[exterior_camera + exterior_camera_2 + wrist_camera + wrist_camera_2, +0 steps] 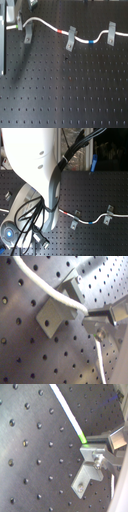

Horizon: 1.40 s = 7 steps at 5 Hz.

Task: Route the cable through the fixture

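The white cable (47,25) runs across the black perforated board, with a green band (19,25), a red band (61,31) and a blue band (91,42). It passes the tops of three grey clips: left (27,34), middle (71,38) and right (111,33). My gripper (16,21) is at the cable's left end, beside the left clip. In the first wrist view the cable (60,297) lies over that clip (54,312) and runs into my gripper (93,319). In the second wrist view the green band (82,437) meets the gripper (93,449), which looks shut on the cable.
A grey upright post (2,47) stands at the first exterior view's left edge. In the second exterior view the white arm (35,158) with its black hoses hides the gripper; the cable (97,219) and two clips (75,218) (108,212) show beside it.
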Tool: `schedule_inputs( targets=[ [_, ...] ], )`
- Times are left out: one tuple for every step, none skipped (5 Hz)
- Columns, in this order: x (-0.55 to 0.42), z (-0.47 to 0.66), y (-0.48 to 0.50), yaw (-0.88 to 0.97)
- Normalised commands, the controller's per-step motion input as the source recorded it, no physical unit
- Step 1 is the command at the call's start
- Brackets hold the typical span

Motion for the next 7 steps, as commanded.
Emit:
schedule_inputs(
  targets=[
    [0.000,0.21,0.004,0.00],
    [0.036,0.10,-0.025,0.00],
    [0.017,0.09,-0.172,0.07],
    [0.006,0.07,-0.267,0.12],
    [-0.002,0.00,-0.251,0.13],
    [-0.104,0.00,-0.296,0.11],
    [-0.248,-0.08,-0.315,0.14]
  ],
)
